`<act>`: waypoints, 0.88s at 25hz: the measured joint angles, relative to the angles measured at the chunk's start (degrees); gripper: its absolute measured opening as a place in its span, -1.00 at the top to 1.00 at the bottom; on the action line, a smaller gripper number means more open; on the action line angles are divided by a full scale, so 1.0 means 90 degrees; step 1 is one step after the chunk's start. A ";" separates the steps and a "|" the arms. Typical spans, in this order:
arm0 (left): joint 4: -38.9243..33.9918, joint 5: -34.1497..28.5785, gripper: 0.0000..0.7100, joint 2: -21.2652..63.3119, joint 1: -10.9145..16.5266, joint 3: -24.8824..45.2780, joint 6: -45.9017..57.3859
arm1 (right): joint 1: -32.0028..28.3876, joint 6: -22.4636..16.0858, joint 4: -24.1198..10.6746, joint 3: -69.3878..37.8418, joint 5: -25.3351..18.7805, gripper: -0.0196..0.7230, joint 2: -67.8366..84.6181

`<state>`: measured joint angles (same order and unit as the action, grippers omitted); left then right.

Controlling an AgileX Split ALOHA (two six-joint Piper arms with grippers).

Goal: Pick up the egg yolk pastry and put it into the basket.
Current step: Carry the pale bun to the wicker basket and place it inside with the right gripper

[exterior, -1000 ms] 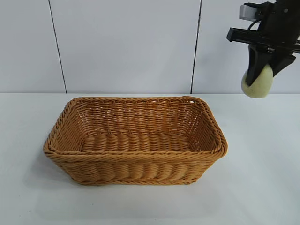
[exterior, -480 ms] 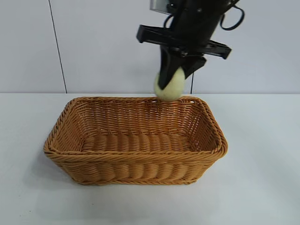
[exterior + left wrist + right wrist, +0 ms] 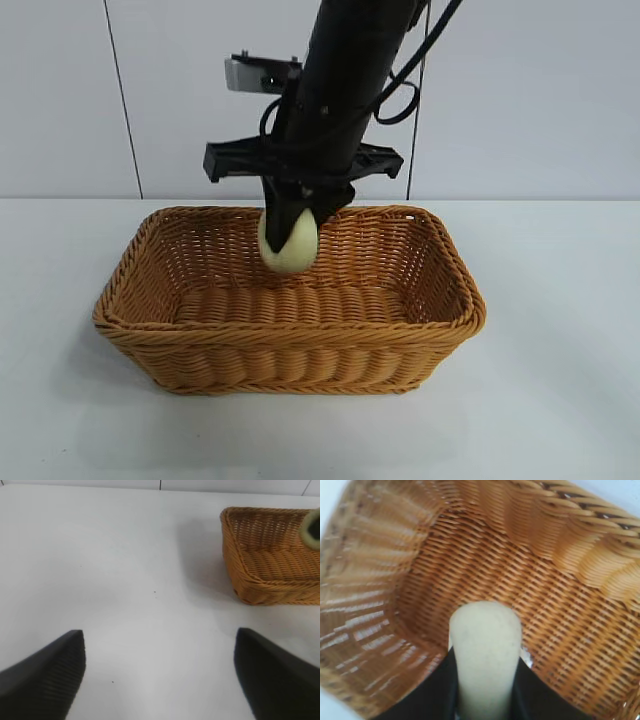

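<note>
The egg yolk pastry (image 3: 289, 243) hangs above the basket (image 3: 290, 345) floor.

The exterior camera is facing the basket (image 3: 290, 300) from slightly above, the right wrist camera is peering closely into it, and the left wrist camera is viewing it across the table (image 3: 125, 570).

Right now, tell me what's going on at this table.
The right gripper is shut on the egg yolk pastry and holds it inside the mouth of the wicker basket, above the floor, not yet released. The left gripper is open over the bare table beside the basket, holding nothing.
</note>
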<state>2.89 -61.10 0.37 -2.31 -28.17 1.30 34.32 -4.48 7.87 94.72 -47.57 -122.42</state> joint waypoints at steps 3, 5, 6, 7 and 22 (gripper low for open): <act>0.0000 0.0000 -0.78 0.0000 0.0000 0.0000 0.0000 | 0.0000 -0.0014 -0.0044 0.0000 0.0105 0.58 -0.0312; 0.0000 0.0000 -0.78 0.0000 0.0000 0.0000 0.0000 | 0.0000 -0.0032 -0.0034 0.0000 0.0112 0.58 -0.0434; 0.0000 0.0000 -0.78 0.0000 0.0000 0.0000 0.0000 | 0.0000 -0.0039 -0.0021 0.0000 0.0112 0.57 -0.0466; 0.0000 0.0000 -0.78 0.0000 0.0000 0.0000 0.0000 | 0.0000 -0.0052 -0.0001 0.0000 0.0112 0.54 -0.0474; 0.0000 0.0000 -0.78 0.0000 0.0000 0.0000 0.0000 | 0.0000 -0.0100 -0.0338 0.2108 -0.1761 -0.58 -0.0446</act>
<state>2.89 -61.10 0.37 -2.31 -28.17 1.30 34.32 -5.38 4.83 113.69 -63.42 -126.44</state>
